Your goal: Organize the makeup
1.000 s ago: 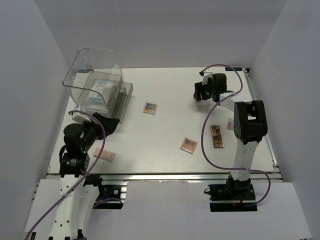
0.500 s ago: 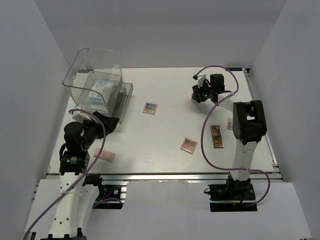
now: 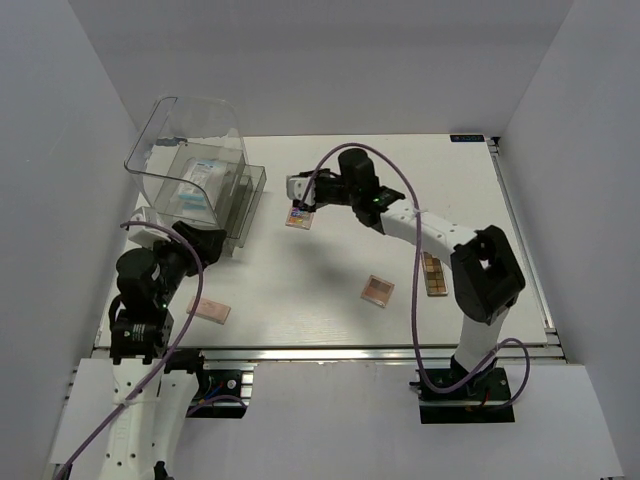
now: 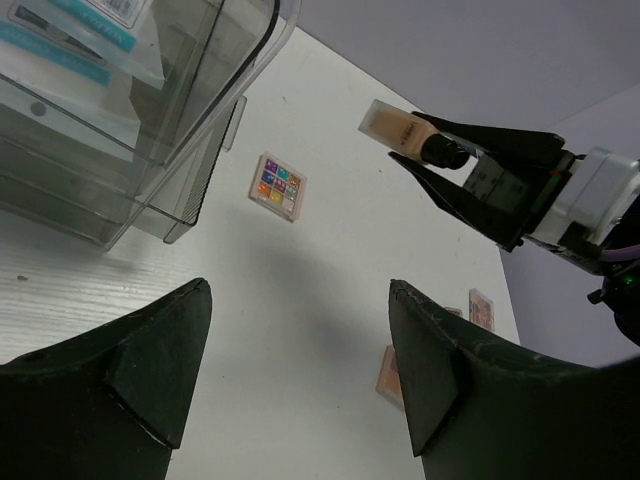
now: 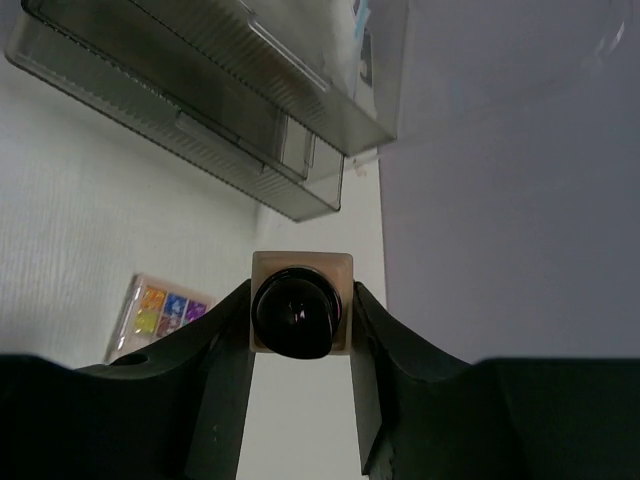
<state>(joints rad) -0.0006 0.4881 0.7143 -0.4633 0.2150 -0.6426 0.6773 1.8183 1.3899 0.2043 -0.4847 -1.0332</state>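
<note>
Locate clear plastic bin [image 3: 195, 120] at far-left corner of white surface [image 3: 330, 260]. Note tinted drawer section [image 3: 248, 200] at its front. Plain walls [image 3: 330, 60] on three sides.

Left arm [image 3: 142, 288]: black rounded joints; white column at 7 o'clock.
Right arm [image 3: 430, 228]: white links, boxy black joint housings.
Cables [image 3: 414, 330]: purple, looping alongside both arms.
Left fingers [image 4: 140, 370]: matte black wedges.
Right fingers [image 5: 215, 390]: smooth black, curved.
Right base [image 3: 465, 385]: black block at 5 o'clock.
</note>
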